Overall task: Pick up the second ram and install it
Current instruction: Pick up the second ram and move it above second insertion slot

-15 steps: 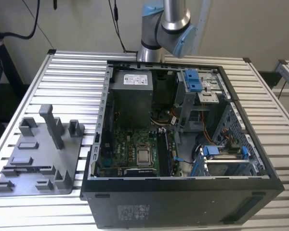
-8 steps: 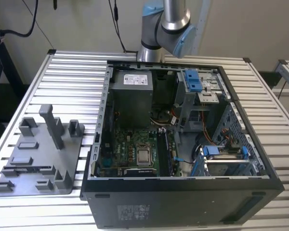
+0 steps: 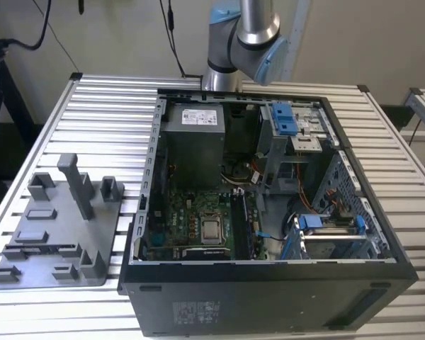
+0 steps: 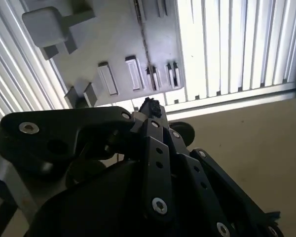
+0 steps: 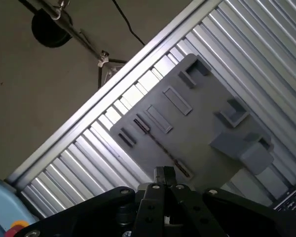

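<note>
Second ram [image 5: 160, 146] stands on edge in a slot of the gray holder plate [image 5: 202, 113], likely set upright there so its long top edge offers a pinch, while the gripper [image 5: 164, 172] hangs well above that plate, fingers pressed together, holding nothing.

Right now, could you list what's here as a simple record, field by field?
table: slatted metal
case: open computer, side off
holder: gray plate, on the exterior view's left of the case
ram: thin dark stick lying in the holder
gripper: above the holder, jaws shut, holding nothing
</note>
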### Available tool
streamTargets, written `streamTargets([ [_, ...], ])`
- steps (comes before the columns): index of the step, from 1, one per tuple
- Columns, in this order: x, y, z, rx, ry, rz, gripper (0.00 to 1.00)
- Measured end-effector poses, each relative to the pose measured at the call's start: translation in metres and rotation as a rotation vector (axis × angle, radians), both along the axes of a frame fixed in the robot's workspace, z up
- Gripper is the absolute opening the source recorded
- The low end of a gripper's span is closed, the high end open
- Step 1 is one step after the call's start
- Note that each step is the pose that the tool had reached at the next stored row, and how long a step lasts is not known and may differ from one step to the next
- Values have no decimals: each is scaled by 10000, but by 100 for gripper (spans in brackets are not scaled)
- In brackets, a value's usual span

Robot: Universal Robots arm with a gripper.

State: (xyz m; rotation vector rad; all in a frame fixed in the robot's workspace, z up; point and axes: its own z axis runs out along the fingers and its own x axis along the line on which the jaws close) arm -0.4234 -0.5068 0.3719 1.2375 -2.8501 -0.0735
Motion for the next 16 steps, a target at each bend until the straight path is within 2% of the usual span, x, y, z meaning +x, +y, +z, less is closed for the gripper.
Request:
streamTargets([
  [7,0,0,0,-14,-1,1124,11],
  [16,0,0,-2,-14,-6,2747,11],
])
